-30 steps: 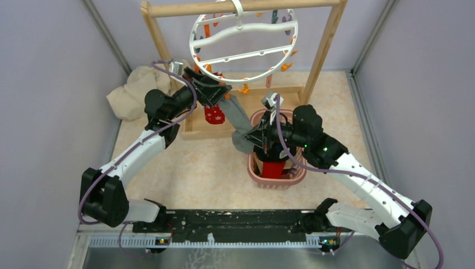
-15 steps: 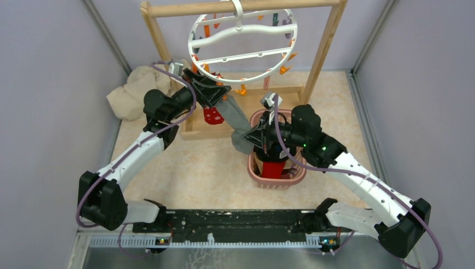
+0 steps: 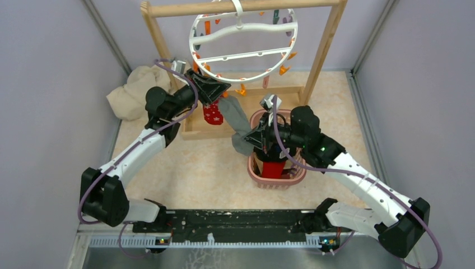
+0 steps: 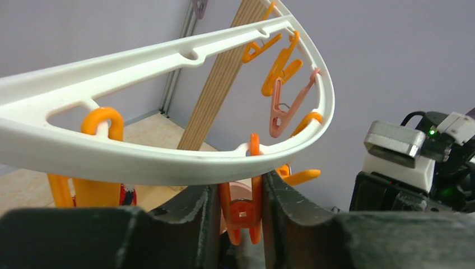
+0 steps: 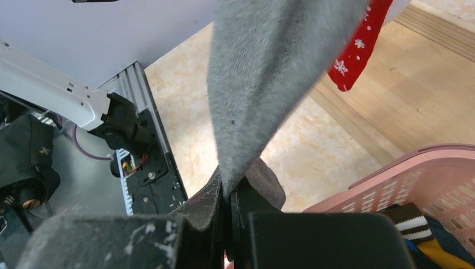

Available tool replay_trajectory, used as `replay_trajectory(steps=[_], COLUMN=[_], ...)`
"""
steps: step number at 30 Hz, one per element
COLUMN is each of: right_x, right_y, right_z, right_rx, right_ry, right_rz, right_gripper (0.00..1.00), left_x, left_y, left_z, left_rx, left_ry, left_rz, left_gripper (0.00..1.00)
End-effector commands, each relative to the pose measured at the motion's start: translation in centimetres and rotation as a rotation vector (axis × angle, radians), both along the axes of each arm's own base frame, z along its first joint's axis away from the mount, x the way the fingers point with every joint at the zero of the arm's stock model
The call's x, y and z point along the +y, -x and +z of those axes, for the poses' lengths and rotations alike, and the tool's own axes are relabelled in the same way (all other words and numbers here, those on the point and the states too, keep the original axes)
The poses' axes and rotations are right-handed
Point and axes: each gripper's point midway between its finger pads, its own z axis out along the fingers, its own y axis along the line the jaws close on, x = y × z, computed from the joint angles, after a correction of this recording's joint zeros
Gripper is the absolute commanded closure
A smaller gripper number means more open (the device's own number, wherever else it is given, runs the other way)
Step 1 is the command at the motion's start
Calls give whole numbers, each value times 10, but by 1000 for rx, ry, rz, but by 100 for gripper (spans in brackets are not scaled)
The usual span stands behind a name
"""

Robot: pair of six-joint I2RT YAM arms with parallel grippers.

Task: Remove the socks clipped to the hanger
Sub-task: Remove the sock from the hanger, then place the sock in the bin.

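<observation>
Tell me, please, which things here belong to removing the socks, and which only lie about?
Job: hanger, orange clip, grey sock, red sock, pink basket, left gripper around the clip, right gripper shut on the grey sock.
Not part of it: cream cloth, wooden rack.

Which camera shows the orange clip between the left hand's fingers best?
The left wrist camera: the orange clip sits close up between the left hand's fingers, under the hanger. In the top camera the hand hides it. The right wrist camera shows the grey sock, not the clip.
</observation>
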Motion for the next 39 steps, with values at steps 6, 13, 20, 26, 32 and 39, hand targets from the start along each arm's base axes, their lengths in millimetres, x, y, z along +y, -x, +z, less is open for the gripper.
replay_trajectory(steps=[6,13,20,26,32,39], right_x=[0,-4,-24,-55,-74,-91], right_y=[-1,1,-6,-26,-38,-57], right_z=[16,22,35,30,20,-3], right_rx=[-47,-59,-96,-125,-118,-93], right_ry=[-47,-48,4,120,194,292], right_rz=[5,-7,-112,-293,-404,-526], right_gripper=[100,100,100,100,100,100], left_x=[-4,-3,-3,-10,-26,-42], left_y=[5,5,3,1,7,14], left_z=[27,25,13,11,14,18], left_rx=[-65,-58,-21,1,-10,-12], left_ry=[21,17,-7,-56,-92,-121], left_rz=[-32,-29,-23,-9,-25,-17], left_gripper=[75,76,73,68,62,49])
